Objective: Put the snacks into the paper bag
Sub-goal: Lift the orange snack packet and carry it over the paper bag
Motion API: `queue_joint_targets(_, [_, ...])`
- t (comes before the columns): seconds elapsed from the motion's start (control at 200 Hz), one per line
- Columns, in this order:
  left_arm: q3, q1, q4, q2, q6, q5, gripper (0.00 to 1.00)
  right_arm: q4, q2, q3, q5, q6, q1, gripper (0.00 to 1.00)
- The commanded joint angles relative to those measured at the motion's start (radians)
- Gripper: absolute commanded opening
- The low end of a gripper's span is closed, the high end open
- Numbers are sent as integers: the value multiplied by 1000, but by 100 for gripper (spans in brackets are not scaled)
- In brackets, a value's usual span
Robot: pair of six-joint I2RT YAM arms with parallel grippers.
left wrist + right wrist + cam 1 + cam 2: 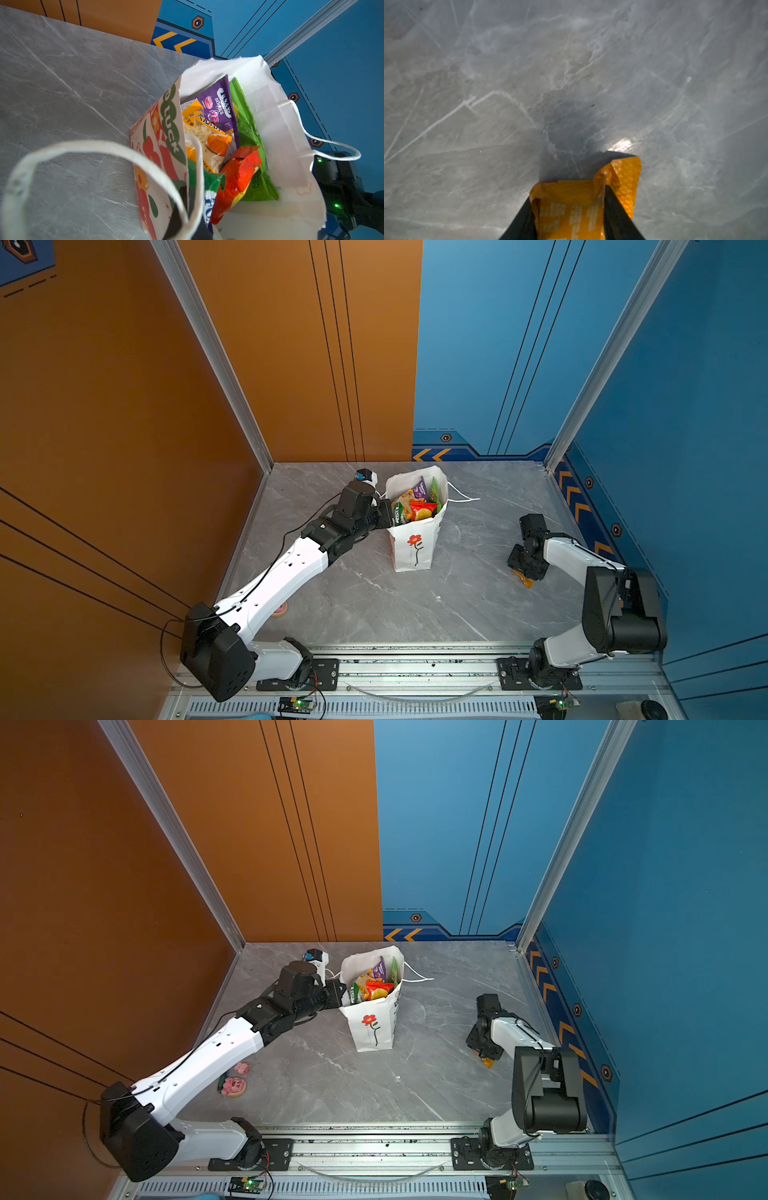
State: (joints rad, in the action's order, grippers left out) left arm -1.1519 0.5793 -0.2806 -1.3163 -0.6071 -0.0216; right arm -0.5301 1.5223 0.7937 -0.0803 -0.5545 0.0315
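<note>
Snacks [417, 508]: most sit in the paper bag [411, 549], which stands upright mid-table and is packed to the rim. The red packet [236, 176] and purple packet [218, 106] poke up at the mouth.

Left to right:
- The pink round toys [233, 1086] on the table [415, 610] by the left arm aren't ours.
- The left gripper [386, 512] is clamped tight on the bag's left rim. A cord handle [83, 145] loops close to its wrist camera.
- Far right, well apart from the bag, the right gripper [568, 195] is down at the table. Its jaws are narrow and pinch the orange packet [571, 209] across its width. The foil buckles at one finger. It's the only packet I see outside the bag.

Risks, my read:
- Flat foil squeezed sideways may fold and slip out on the lift.
- The bag looks full, so the packet could perch on the pile and slide off over the rim.
- The bag is tall, light and held at one rim only. A bump from the right arm or a tug from the left could tip it.
- The loose handle loop could snag a finger.
</note>
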Motion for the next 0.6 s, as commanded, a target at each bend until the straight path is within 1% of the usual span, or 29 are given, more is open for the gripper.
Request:
queue_joint_targets(0.0, [-3,-14,57,37,6,12,0,-18,-1,-11,32,-8,-8,32])
queue_joint_targets(0.14, [-5,-13,57,36,3,15,0,-22,-39,-7,45,-10,-9,28])
queue_joint_targets(0.32, [-4,-12,57,41,3,17,0,-48,-120,18,75,-9,-13,27])
queue_joint_targets(0.455, [-6,-7,60,41,1,17,0,-110,-224,93,88,-1,-25,26])
queue_joint_targets(0.596, [-9,2,63,39,0,17,0,-148,-321,202,79,-3,-68,25])
